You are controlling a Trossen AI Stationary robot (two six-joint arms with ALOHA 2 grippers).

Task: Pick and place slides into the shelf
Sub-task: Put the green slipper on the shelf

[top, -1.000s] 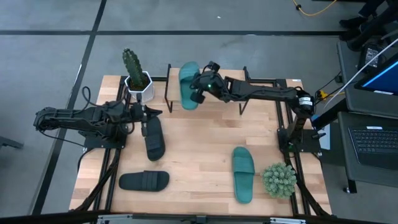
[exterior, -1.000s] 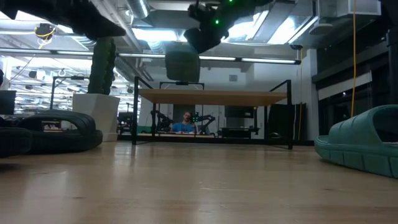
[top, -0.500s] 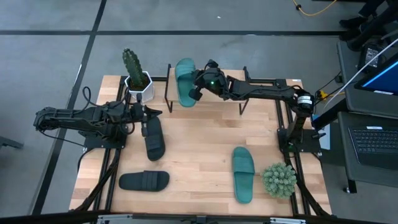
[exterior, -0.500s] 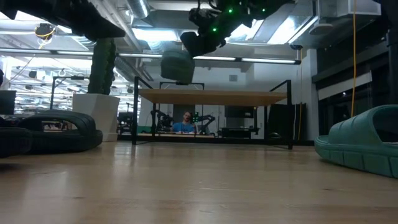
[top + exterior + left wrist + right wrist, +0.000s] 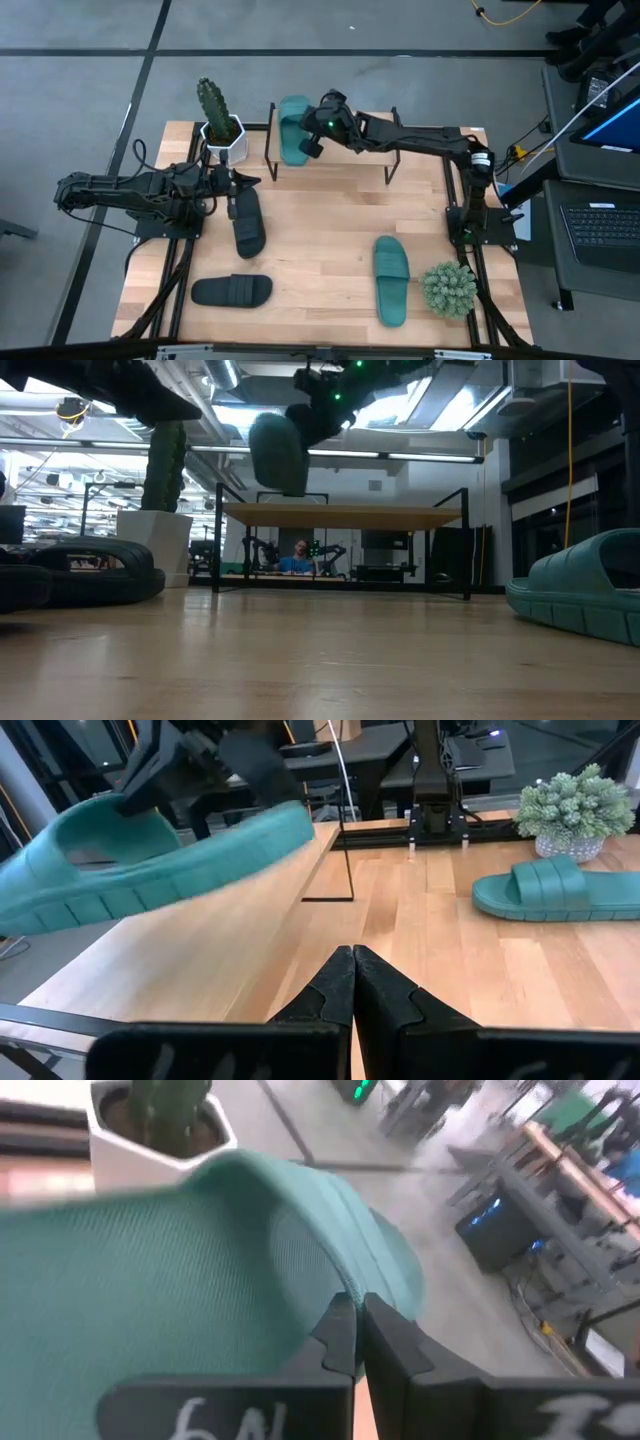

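The right tool (image 5: 306,133) sits in the upper middle of the high view, above the shelf (image 5: 420,135), its fingers closed on the edge of a teal slide (image 5: 292,130). That held slide hangs over the left end of the shelf, near its far edge. In the low view the same teal slide (image 5: 278,452) hangs in the upper middle of the frame, clear above the shelf's plank top (image 5: 340,515), with the right tool (image 5: 318,420) gripping it from the right. In the right wrist view the pads (image 5: 337,1342) are pinched together on the slide's rim (image 5: 200,1270), and a cactus in a white pot (image 5: 160,1120) shows at the upper left.

The left tool (image 5: 240,183) waits at the left middle of the high view, fingers pressed fully together and holding nothing, just above the upper end of a black slide (image 5: 247,222) that lies on the bench (image 5: 320,250). The left wrist view shows its fingertips (image 5: 352,982) touching each other at the lower centre.

A second black slide (image 5: 232,291) lies at the lower left of the bench. A second teal slide (image 5: 391,279) lies at the lower right, beside a small round green plant (image 5: 448,289). The cactus (image 5: 213,108) stands at the upper left corner of the bench, just left of the shelf
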